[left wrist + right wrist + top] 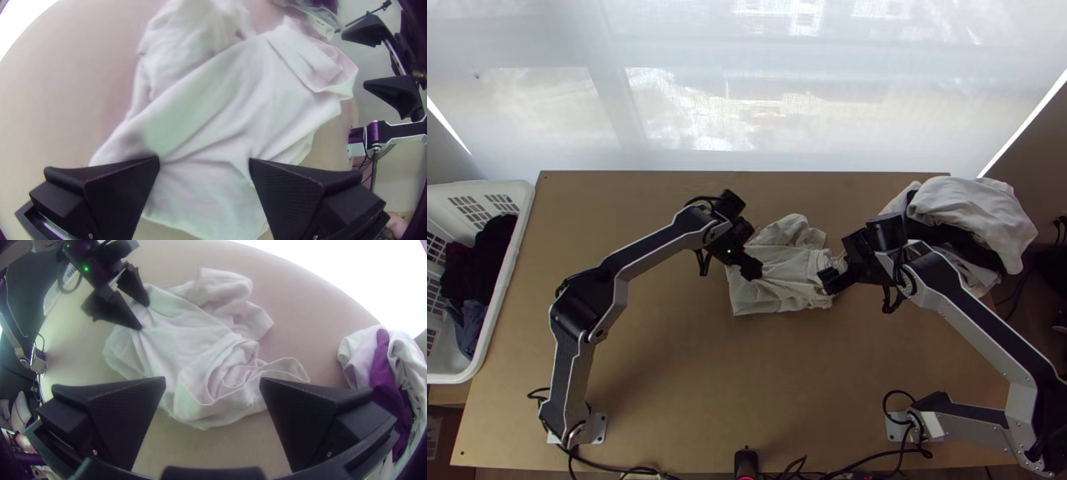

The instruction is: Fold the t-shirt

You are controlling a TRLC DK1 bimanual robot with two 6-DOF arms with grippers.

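Note:
A white t-shirt (789, 276) lies bunched and wrinkled in the middle of the table between both arms. Over its left part is my left gripper (745, 254); in the left wrist view the left gripper (204, 162) stands open, its fingertips touching the cloth (231, 102), with creases running between them. At the shirt's right end is my right gripper (829, 270). In the right wrist view the right gripper (212, 380) is open above the crumpled neckline side of the shirt (191, 342), a loop of thin edge lying near one fingertip.
A pile of white and dark cloth (971, 216) lies at the table's back right, close to the right gripper. A white laundry basket (507, 264) with dark clothes stands at the left edge. Bare tabletop (747, 384) stretches in front of the shirt.

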